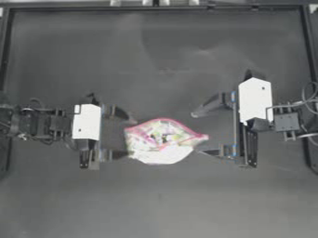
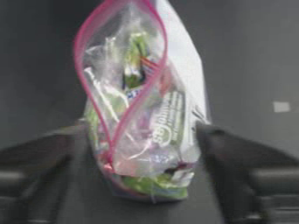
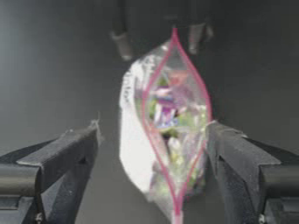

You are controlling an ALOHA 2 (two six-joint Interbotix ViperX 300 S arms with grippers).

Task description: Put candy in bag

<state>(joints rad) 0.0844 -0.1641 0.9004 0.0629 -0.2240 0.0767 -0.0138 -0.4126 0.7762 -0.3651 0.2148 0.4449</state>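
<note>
The overhead view is dim and grey, with a pale sheen across the upper middle of the dark table (image 1: 162,51) and soft shadows beside each arm's white housing. The bag (image 1: 162,140) is the brightest spot, washed out at its lower edge. In both wrist views the near jaws along the lower edge are blurred, and the background is dark.

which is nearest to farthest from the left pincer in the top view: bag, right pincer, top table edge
1. bag, just beside the left pincer, mid-table.
2. right pincer, beyond the bag, on the right.
3. top table edge, far up at the picture's top.
</note>
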